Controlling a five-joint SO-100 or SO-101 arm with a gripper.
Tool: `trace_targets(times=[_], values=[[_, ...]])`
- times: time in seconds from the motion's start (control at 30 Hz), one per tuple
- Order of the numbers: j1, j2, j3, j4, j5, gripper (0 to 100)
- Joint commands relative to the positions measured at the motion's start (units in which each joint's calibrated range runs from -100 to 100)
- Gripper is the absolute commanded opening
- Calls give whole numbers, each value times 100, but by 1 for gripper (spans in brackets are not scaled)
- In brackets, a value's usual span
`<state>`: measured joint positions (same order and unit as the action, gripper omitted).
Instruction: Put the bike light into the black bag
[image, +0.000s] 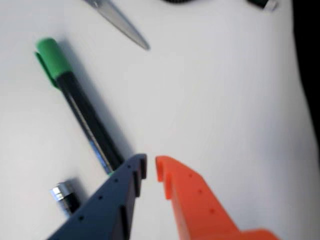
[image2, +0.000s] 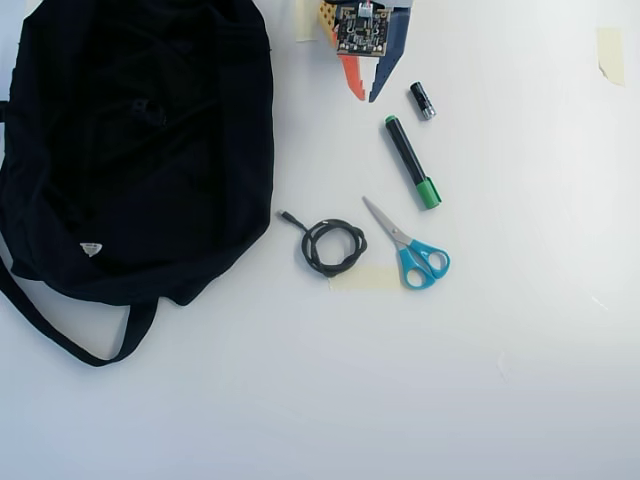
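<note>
The black bag (image2: 130, 150) lies flat at the left of the overhead view, with its white tag (image2: 91, 248) near the lower edge and a strap (image2: 60, 335) trailing below. The bike light shows faintly inside the bag. My gripper (image2: 366, 92) is at the top centre of the overhead view, just right of the bag's upper corner. Its orange and dark blue fingers are almost together and hold nothing. In the wrist view the gripper (image: 151, 168) hovers over white table.
A black marker with a green cap (image2: 411, 162) (image: 80, 107) and a small black battery (image2: 422, 101) (image: 65, 196) lie beside the gripper. Blue-handled scissors (image2: 408, 246) and a coiled black cable (image2: 332, 246) lie lower down. Tape patches (image2: 607, 48) mark the table.
</note>
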<state>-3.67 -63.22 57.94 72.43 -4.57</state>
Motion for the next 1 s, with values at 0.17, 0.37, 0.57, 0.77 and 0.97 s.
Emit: trace_targets(times=[0.17,0.37,0.57,0.77,0.97], values=[[-216,-2284,2706,-878,27,2],[-425,-3470,3766,-525,32,2],[-268,-3636,4125,-327,32,2],[-223,-3645,4134,26,21,2],[-201,-3645,4134,26,21,2]])
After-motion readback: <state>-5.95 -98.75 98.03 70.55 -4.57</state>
